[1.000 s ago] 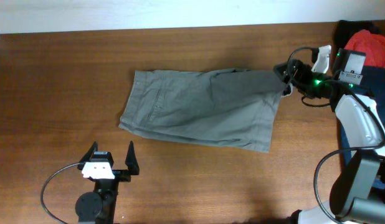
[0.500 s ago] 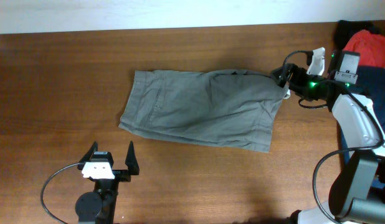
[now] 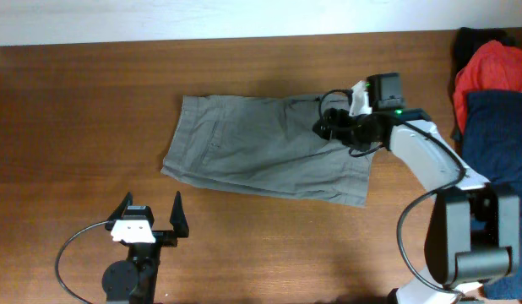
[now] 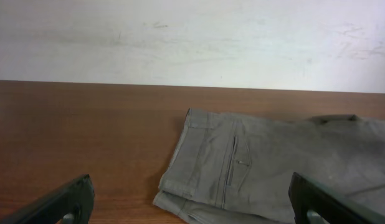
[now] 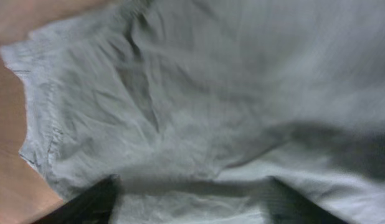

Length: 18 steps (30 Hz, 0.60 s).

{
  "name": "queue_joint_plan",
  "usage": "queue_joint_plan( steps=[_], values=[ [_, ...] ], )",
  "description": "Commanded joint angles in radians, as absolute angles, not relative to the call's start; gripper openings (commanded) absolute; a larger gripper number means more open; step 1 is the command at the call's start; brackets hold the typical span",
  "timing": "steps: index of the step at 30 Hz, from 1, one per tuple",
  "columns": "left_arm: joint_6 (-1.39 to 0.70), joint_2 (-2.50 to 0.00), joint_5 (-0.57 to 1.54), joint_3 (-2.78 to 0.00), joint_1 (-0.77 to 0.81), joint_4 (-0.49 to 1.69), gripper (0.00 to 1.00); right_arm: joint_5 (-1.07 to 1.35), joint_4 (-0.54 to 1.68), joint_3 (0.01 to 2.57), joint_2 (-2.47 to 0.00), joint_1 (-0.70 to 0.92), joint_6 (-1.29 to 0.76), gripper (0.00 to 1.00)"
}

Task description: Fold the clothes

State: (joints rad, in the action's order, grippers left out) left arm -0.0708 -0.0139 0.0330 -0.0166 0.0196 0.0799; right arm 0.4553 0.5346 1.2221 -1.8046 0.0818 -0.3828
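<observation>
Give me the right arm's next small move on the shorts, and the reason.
Probably close the right gripper onto the cloth under it. It is low over the right end of the shorts, and fabric fills its wrist view, but no sure pinch shows. The left gripper stands open, apart from the shorts.

The grey-olive woven shorts (image 5: 192, 106) are blurred across the right wrist view and cut off at its right edge.
</observation>
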Motion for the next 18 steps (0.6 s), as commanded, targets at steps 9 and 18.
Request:
queue_joint_plan(
  steps=[9,18],
  values=[
    [-0.055,-0.006,0.03,-0.009,0.023,0.08,0.99,0.221,0.9,1.229,-1.805,0.151,-0.427,0.04],
    [-0.055,-0.006,0.029,-0.009,0.023,0.08,0.99,0.121,0.783,1.132,-1.81,0.15,-0.399,0.04]
  ],
)
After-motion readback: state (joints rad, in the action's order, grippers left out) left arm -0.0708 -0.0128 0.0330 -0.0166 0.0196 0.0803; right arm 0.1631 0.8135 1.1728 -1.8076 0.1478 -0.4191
